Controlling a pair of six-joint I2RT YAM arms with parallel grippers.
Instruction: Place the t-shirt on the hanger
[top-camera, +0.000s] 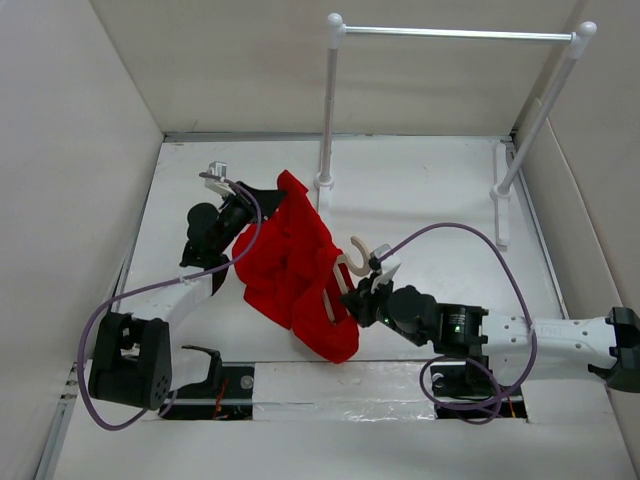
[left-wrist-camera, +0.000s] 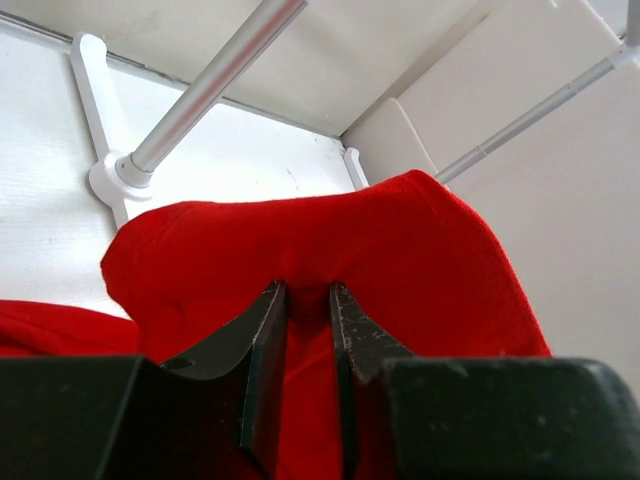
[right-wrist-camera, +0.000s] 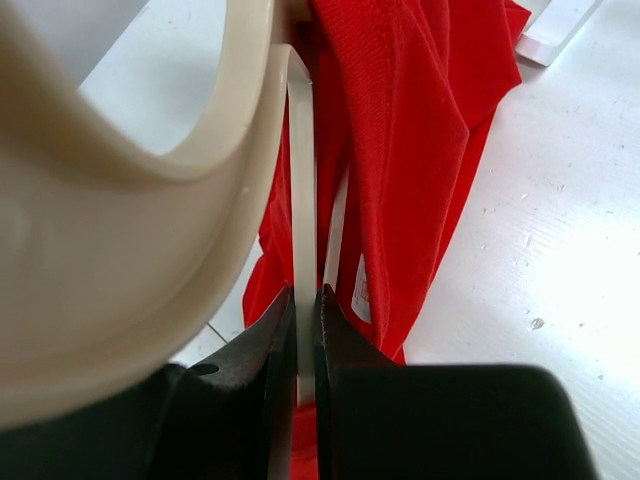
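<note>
Pinching a thin cream bar of the hanger (right-wrist-camera: 150, 200) between its fingers, the right tool (right-wrist-camera: 304, 296) is gripping it firmly, and the rounded hook (top-camera: 356, 248) is sticking out clear of the cloth. The left tool (left-wrist-camera: 307, 292) is clenching a raised fold of the t-shirt (top-camera: 290, 260), holding that end up toward the far left of the worktop (top-camera: 430, 190) while the other end is sagging near the middle of the near edge. The white tag (right-wrist-camera: 360, 290) is showing just beside the hanger's bars, so the hanger is probably sitting at the neck. Whether either shoulder is inside I cannot tell. As I am judging it, the task is partway: the shirt is not yet hanging evenly over both shoulders.
</note>
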